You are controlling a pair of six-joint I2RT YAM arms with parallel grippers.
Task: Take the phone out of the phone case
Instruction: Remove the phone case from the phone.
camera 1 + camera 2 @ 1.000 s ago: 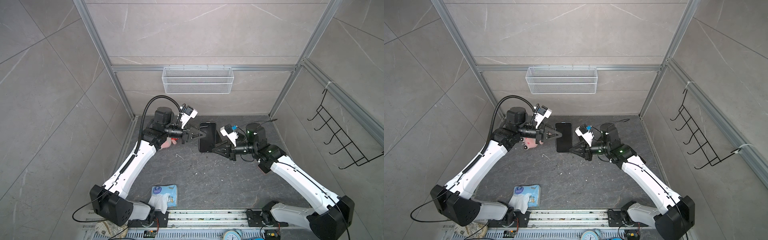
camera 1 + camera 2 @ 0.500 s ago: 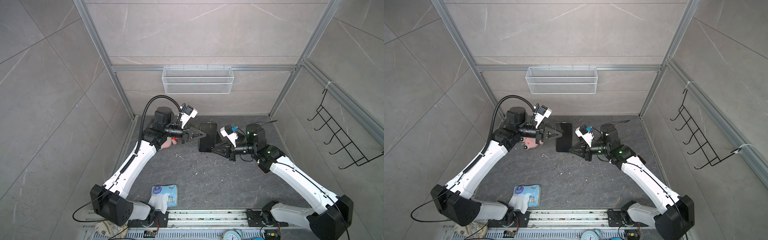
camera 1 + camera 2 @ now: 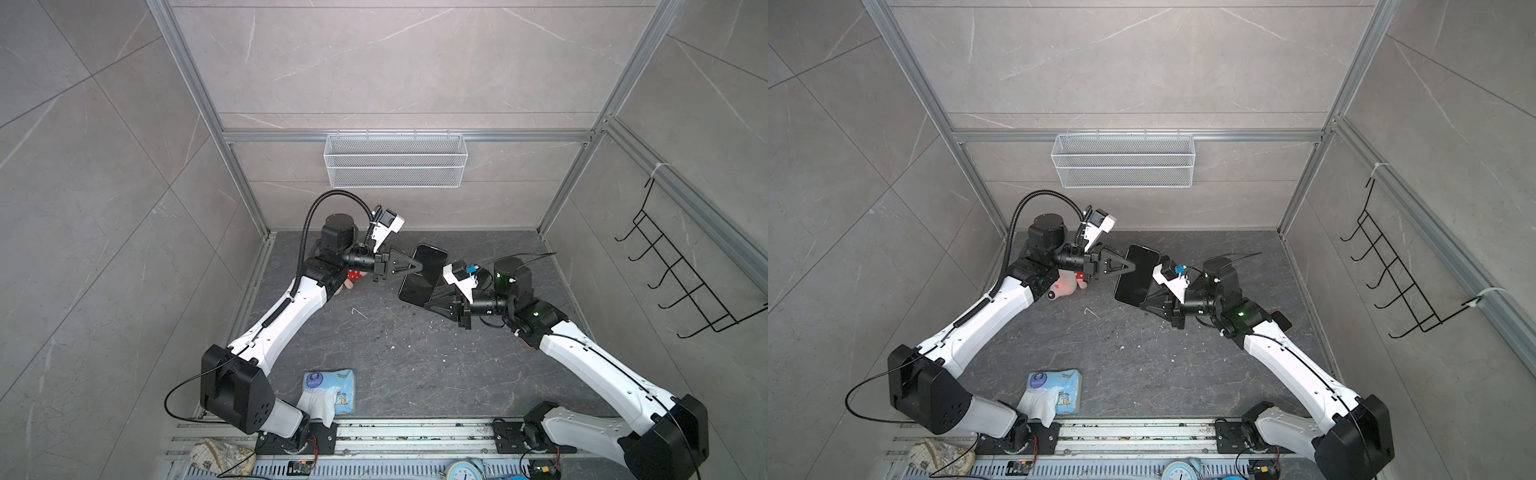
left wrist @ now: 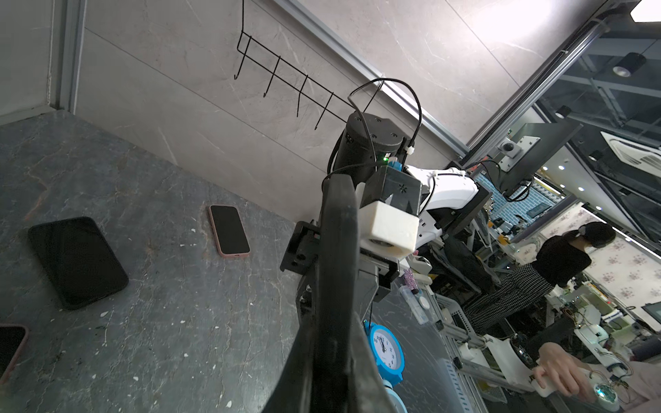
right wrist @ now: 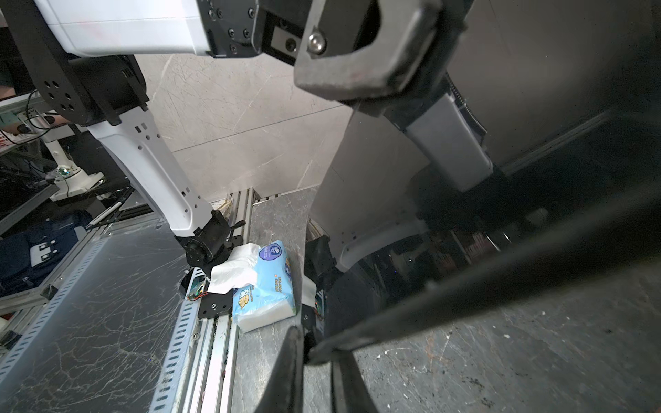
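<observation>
**While gripped from both sides, the phone (image 3: 415,286) is judged not yet freed**

Left gripper (image 3: 417,266) and right gripper (image 3: 430,302) are clamped on opposite edges of the phone case (image 4: 338,232), held tilted above the table (image 3: 374,340) (no gap is discernible). Next, one case edge must be peeled back while the opposite side is braced.

Grey tabletop (image 3: 395,357) bears tissue pack (image 3: 332,388), plush toy (image 3: 1065,284), black phone (image 4: 77,262), pink phone (image 4: 229,230).
</observation>
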